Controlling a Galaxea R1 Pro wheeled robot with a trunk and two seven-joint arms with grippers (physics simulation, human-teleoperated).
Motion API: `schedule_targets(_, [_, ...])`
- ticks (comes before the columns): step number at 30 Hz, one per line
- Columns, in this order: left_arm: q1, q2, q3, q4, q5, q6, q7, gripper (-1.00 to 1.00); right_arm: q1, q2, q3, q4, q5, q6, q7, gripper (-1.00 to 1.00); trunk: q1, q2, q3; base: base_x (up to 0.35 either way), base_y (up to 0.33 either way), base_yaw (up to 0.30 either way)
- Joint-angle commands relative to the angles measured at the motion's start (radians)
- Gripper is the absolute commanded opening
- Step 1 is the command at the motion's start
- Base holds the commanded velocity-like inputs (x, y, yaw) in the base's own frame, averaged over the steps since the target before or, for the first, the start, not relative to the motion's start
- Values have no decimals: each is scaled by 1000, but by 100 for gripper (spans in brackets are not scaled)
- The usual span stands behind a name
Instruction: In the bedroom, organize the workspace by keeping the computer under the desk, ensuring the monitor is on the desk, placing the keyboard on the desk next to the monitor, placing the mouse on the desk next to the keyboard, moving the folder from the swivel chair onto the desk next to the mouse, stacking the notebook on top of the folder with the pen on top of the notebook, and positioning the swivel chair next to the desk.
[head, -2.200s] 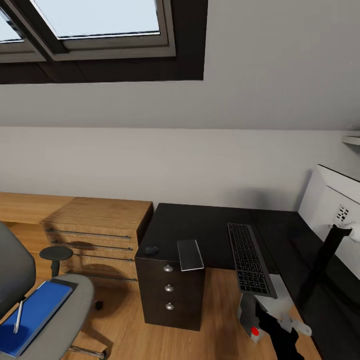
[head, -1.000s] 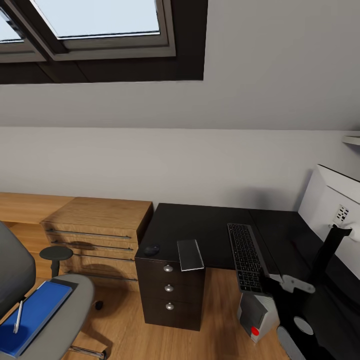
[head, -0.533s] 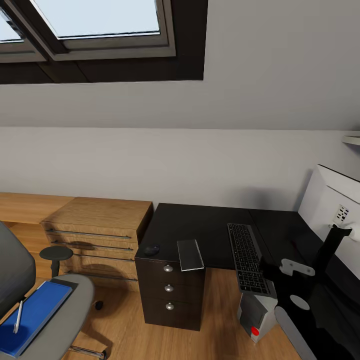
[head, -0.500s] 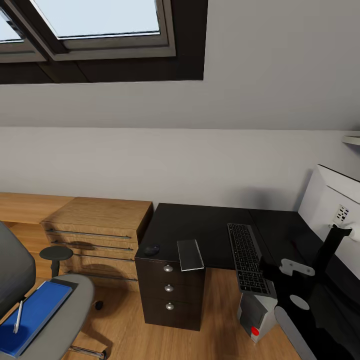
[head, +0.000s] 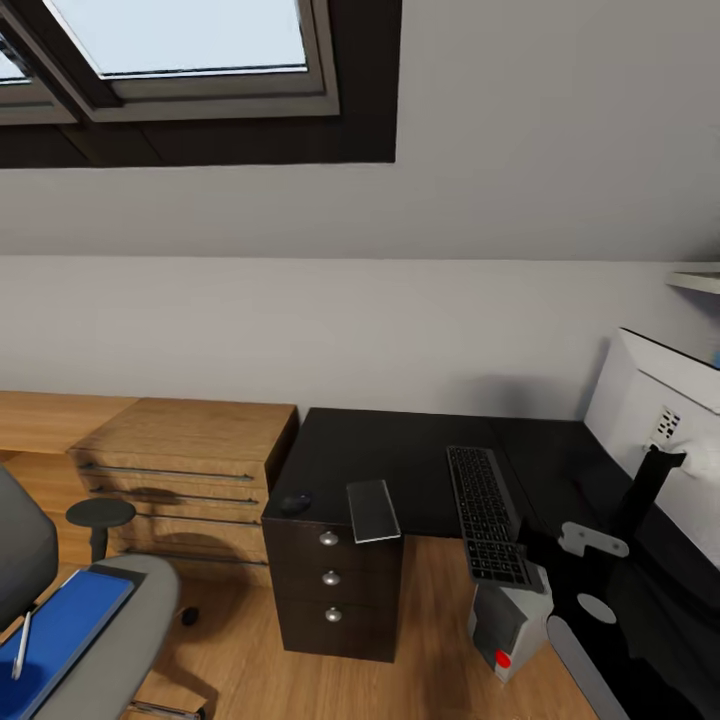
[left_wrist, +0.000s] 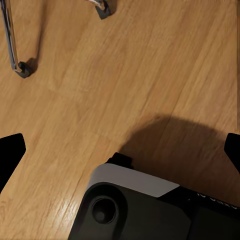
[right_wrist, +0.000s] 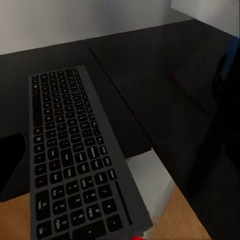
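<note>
The whole head picture has slid a little left since half a second ago, so the camera turned; the things stay put. The right arm (head: 585, 545) has hardly moved and hangs by the keyboard's near end; I cannot tell if its claw is spread or pressed together. The left claw's (left_wrist: 120, 155) dark fingertips (left_wrist: 10, 152) are spread wide over the wood floor (left_wrist: 100, 75).

The keyboard (head: 482, 512) is flat and slim, with dark keys. It lies on the shiny black desk (head: 380, 455), its near end sticking over the edge above the silver computer (head: 510, 620). The white-backed monitor (head: 655, 430) stands at the right. The small dark-grey notebook (head: 372, 510) lies beside the dark mouse (head: 295, 503). The blue folder (head: 55, 635) and pen (head: 22, 643) rest on the grey chair (head: 120, 640).
</note>
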Motion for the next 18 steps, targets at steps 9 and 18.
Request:
schedule_targets(9, [0,1,-5,-1,11,-7,5,100,-1,-1,3,12,-2,3,-8,100,0,-1,5,0,0,-201])
schedule_targets(18, [0,1,-5,-1,12,-77,5,100,-2,0,11,60,0,-14,-3,100,0,-1,10,0,0,-213])
